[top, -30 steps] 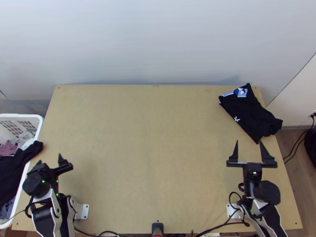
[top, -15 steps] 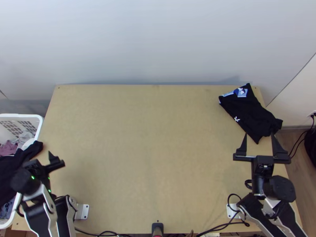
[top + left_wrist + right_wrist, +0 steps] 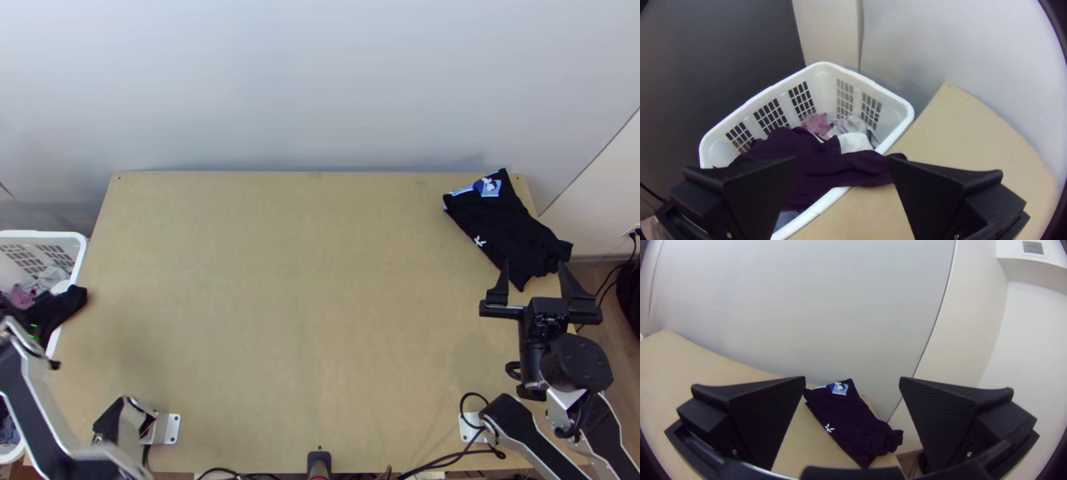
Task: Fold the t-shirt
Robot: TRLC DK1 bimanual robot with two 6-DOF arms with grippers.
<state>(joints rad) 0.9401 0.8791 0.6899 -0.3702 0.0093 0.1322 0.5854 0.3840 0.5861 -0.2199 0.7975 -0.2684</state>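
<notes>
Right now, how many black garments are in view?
2: a black t-shirt near the far right corner of the table; a black garment over the rim of the white basket. More may be hidden inside.

Right end effector [image 3: 534,263] spread wide

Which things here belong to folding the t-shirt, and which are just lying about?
Part of the job:
- black printed shirt, compactly folded, far right corner
- dark garment over the white basket's rim, possibly next
- left end effector and right end effector, both open

Lying about:
- pink cloth
- near-edge cables
</notes>
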